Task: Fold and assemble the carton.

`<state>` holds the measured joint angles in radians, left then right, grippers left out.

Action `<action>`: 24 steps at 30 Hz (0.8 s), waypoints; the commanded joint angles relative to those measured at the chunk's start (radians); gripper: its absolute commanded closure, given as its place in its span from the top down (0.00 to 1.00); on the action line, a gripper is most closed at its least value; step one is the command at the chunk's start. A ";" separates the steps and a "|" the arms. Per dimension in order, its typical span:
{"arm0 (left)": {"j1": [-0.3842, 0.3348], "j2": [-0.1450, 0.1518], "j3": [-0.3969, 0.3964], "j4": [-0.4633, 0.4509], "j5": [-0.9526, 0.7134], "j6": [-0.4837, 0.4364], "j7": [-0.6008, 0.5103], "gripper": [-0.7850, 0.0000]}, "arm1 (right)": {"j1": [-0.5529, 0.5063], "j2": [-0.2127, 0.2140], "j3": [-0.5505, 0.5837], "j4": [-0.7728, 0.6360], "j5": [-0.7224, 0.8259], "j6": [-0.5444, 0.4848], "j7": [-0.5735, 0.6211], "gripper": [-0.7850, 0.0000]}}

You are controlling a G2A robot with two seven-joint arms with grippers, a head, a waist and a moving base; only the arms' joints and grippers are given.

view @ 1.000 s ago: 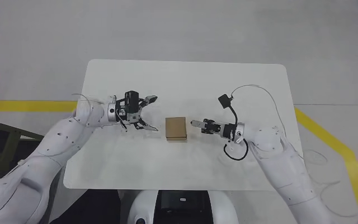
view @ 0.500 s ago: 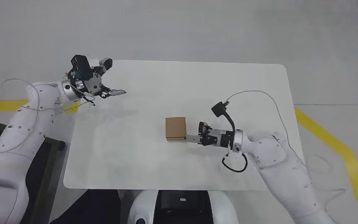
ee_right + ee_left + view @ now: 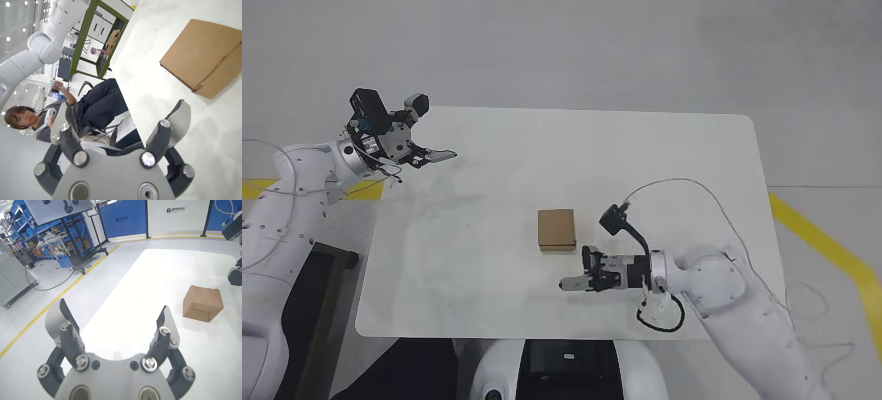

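Carton (image 3: pixel 556 229) is seen standing as a closed box at the middle of the table (image 3: pixel 692 160), touched by neither arm. The right gripper (image 3: pixel 570 284), spread wide and empty, is found by the table's near edge with the carton just to its far side, so it is judged the nearer. The left gripper (image 3: pixel 432 130), likewise wide and empty, is found well apart at the far left corner.
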<state>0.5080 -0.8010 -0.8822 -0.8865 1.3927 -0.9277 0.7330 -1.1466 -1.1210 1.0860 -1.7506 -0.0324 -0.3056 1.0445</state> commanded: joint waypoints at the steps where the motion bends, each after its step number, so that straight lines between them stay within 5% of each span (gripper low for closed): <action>1: 0.000 0.000 0.000 0.000 0.000 0.000 0.000 1.00 | 0.030 -0.004 -0.018 0.035 0.019 -0.001 0.013 1.00; 11: 0.000 0.000 0.000 0.000 0.000 0.000 0.000 1.00 | 0.169 -0.053 -0.196 0.209 0.018 0.009 -0.046 1.00; 24: 0.000 0.000 0.000 0.000 0.000 0.000 0.000 1.00 | 0.165 -0.045 -0.150 0.190 -0.220 -0.015 -0.267 1.00</action>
<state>0.5080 -0.8010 -0.8822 -0.8865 1.3927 -0.9277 0.7330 -0.9802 -1.1666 0.9342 -1.5578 -0.2220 -0.3100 0.7990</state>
